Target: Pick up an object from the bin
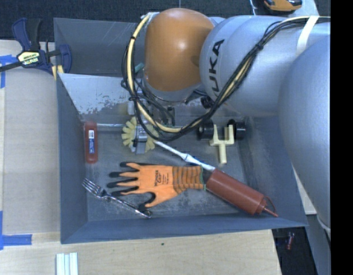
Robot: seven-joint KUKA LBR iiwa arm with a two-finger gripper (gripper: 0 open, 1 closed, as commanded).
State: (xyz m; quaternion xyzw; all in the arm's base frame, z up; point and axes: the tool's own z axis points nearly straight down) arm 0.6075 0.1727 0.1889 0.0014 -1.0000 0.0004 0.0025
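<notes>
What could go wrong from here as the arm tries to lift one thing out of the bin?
The gripper is low in the bin, and the white stick lies close by; it might nudge or catch the stick. The orange glove seems to touch the brown bottle and lies near the fork, so lifting one could drag another.

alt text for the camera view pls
A grey robot arm with an orange cover reaches from the right into a grey bin, its end, with pale yellow ridged fingers, low at mid-bin. In front lie an orange glove, a fork and a brown bottle; a red tube lies at left.
</notes>
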